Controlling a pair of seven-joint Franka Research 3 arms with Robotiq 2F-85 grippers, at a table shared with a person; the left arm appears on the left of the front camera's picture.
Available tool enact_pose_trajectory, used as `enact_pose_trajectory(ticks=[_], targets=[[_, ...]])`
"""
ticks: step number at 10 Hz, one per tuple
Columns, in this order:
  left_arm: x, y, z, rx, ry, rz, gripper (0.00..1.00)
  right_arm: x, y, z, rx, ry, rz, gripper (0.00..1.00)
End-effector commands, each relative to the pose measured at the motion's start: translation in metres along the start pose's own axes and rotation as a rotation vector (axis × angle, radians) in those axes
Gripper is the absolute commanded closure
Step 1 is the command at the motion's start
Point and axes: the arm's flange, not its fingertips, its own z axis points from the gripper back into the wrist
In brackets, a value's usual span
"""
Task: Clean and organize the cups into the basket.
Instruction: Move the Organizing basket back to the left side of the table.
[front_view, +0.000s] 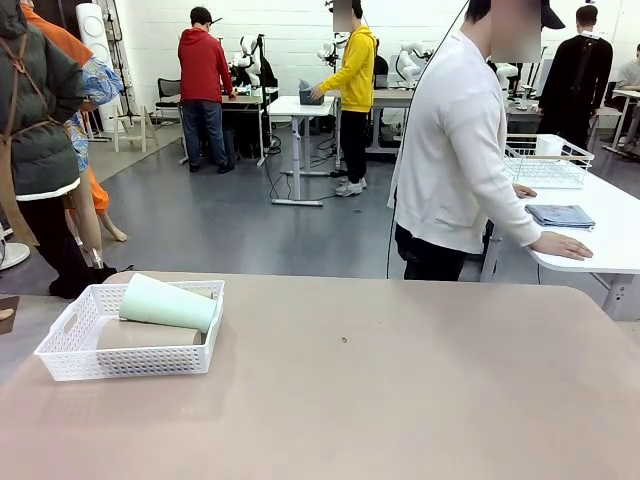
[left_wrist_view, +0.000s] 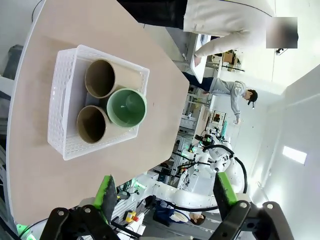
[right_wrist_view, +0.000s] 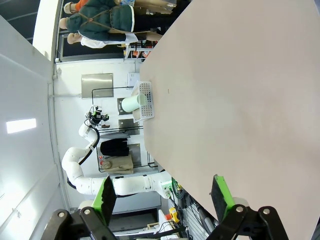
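A grey-floored workshop stretches behind the counter (front_view: 400, 380), with white desks and several people standing at them. A person in a white top (front_view: 455, 150) stands at the counter's far edge at about one o'clock, turned toward a neighbouring white table where a white wire basket (front_view: 545, 160) and a folded blue cloth (front_view: 560, 215) lie; one hand (front_view: 562, 245) rests flat on that table beside the cloth. The counter itself is a matte beige-pink slab with rounded far corners, bare over most of its width apart from a small dark speck near the middle.

The basket (front_view: 130, 335) sits at about ten o'clock on the counter, near its left edge — shallow, rectangular, white plastic with lattice sides and a cut-out handle in the short end. All three cups lie on their sides in it. In the left wrist view their open mouths face the camera: two tan-brown cups (left_wrist_view: 100, 78) side by side along the bottom, and the mint green cup (left_wrist_view: 127, 107) resting on top between them, tilted over the rim.

The left end effector (left_wrist_view: 167, 192) hangs off to one side of the basket, its green-padded fingers spread wide and holding nothing. The right end effector (right_wrist_view: 164, 192) is likewise released — fingers apart over bare counter, well away from the basket.
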Motion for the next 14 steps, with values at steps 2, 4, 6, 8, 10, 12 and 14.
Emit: enact_pose_trajectory(ticks=[2, 4, 6, 8, 10, 12, 14], targets=[[-0.0021, 0.0009, 0.0012, 0.005, 0.005, 0.001, 0.0, 0.0008, -0.0003, 0.0006, -0.004, -0.002, 0.005, 0.0], [-0.0021, 0.0009, 0.0012, 0.005, 0.005, 0.001, 0.0, 0.0008, -0.0003, 0.0006, -0.004, -0.002, 0.005, 0.0], [-0.0021, 0.0009, 0.0012, 0.005, 0.005, 0.001, 0.0, 0.0008, -0.0003, 0.0006, -0.004, -0.002, 0.005, 0.0], [-0.0021, 0.0009, 0.0012, 0.005, 0.005, 0.001, 0.0, 0.0008, -0.0003, 0.0006, -0.004, -0.002, 0.005, 0.0], [-0.0021, 0.0009, 0.0012, 0.005, 0.005, 0.001, 0.0, 0.0008, -0.0003, 0.0006, -0.004, -0.002, 0.005, 0.0], [-0.0021, 0.0009, 0.0012, 0.005, 0.005, 0.001, 0.0, 0.0008, -0.0003, 0.0006, -0.004, -0.002, 0.005, 0.0], [-0.0021, 0.0009, 0.0012, 0.005, 0.005, 0.001, 0.0, 0.0008, -0.0003, 0.0006, -0.004, -0.002, 0.005, 0.0]])
